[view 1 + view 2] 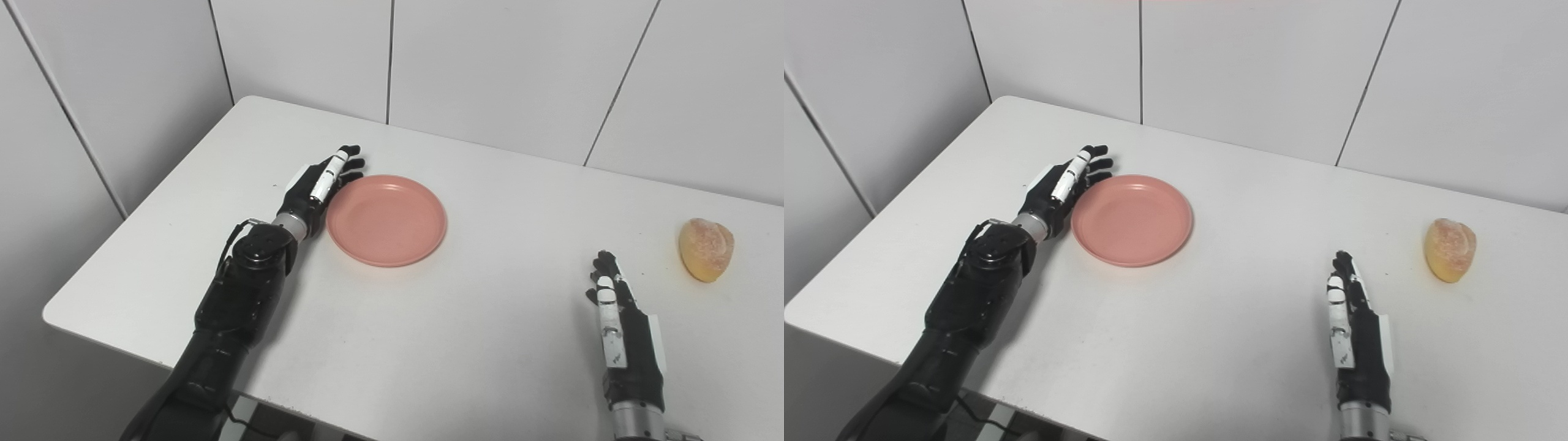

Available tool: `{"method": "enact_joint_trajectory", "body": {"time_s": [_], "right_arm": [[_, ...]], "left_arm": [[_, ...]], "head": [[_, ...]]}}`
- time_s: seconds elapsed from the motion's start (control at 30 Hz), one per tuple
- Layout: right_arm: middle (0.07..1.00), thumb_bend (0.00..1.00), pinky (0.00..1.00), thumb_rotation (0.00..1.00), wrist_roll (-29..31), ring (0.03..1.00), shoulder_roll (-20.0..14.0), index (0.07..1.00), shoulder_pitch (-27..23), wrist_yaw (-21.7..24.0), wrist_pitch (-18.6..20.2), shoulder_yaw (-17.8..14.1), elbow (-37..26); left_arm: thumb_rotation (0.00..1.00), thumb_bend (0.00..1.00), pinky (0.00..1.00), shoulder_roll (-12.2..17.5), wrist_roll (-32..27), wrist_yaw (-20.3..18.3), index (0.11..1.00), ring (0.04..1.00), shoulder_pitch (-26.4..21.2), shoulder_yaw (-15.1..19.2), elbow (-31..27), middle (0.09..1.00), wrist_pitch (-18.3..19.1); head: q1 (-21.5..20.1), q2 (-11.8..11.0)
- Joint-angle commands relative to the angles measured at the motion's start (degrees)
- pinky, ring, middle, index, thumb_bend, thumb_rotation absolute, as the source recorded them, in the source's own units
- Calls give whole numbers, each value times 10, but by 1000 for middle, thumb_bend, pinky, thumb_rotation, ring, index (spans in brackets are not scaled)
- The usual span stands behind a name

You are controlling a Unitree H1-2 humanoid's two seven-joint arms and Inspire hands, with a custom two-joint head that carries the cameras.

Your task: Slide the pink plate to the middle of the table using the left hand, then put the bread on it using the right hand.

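Observation:
The pink plate (386, 219) lies flat on the white table (465, 318), left of the middle. My left hand (318, 187) is open, fingers stretched out, its edge against the plate's left rim. The bread (706, 248), a golden roll, lies at the right side of the table. My right hand (615, 312) is open and flat, holding nothing, near the front edge, to the left of and nearer than the bread. In the right eye view the plate (1131, 219), the bread (1450, 249), my left hand (1062, 184) and my right hand (1353, 318) stand the same way.
White panelled walls (502, 67) close the table's far and left sides. The table's left corner and front edge (122, 343) run close under my left arm. Bare table surface lies between the plate and the bread.

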Motion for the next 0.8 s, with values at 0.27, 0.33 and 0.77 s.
{"method": "enact_joint_trajectory", "body": {"time_s": [0.27, 0.33, 0.77], "right_arm": [[916, 117, 881, 1000, -13, 912, 12, 906, -12, -15, -4, 9, -15], [915, 126, 881, 1000, -14, 913, 12, 905, -12, -15, -1, 10, -16], [915, 115, 863, 1000, -23, 908, 17, 900, -18, -22, -22, 15, -1]], "left_arm": [[1000, 324, 882, -44, 16, -48, 885, 897, -5, -68, -39, 900, 36], [1000, 310, 897, -48, 20, -52, 899, 909, -2, -77, -48, 913, 38], [1000, 321, 909, -94, 14, -54, 909, 916, 26, -86, -111, 921, 63]], "head": [[-25, 13], [-30, 16], [-56, 29]]}}
